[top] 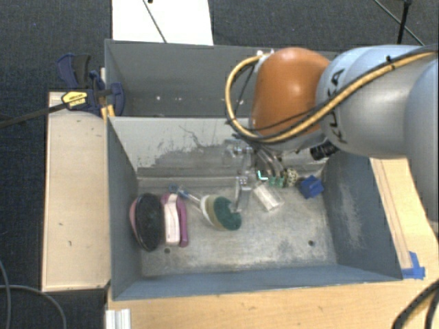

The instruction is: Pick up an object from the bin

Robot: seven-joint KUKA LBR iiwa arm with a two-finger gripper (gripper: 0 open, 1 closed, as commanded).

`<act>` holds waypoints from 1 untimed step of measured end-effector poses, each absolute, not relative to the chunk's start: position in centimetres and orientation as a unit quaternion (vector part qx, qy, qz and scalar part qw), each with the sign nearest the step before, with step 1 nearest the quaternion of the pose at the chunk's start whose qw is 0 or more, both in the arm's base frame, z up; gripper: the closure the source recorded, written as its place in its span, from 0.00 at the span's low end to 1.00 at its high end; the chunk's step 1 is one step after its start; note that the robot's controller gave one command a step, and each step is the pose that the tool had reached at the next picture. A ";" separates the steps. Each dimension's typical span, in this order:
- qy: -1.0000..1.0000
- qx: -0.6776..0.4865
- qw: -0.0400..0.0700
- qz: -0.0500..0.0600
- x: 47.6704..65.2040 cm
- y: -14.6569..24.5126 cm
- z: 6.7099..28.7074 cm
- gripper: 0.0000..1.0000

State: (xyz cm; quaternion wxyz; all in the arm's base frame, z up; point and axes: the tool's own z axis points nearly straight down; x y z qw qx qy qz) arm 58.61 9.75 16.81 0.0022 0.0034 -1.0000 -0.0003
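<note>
My gripper (241,192) hangs under the arm's orange cover, near the middle of the bin. Its tip is just above and to the right of a round dark green scrubber (225,214) with a white handle that points left. I cannot tell whether the tip touches the scrubber. A small white block (267,198) lies just right of the gripper on the bin floor. Behind that block sits a small green piece (278,180).
A black oval brush (147,221) and a pink and white piece (175,219) lie side by side at the bin's left. A small blue thing (310,186) rests near the right wall. The arm covers the bin's back right.
</note>
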 end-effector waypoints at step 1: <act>-0.998 -0.060 0.003 -0.001 57.4 8.5 8.3 0.00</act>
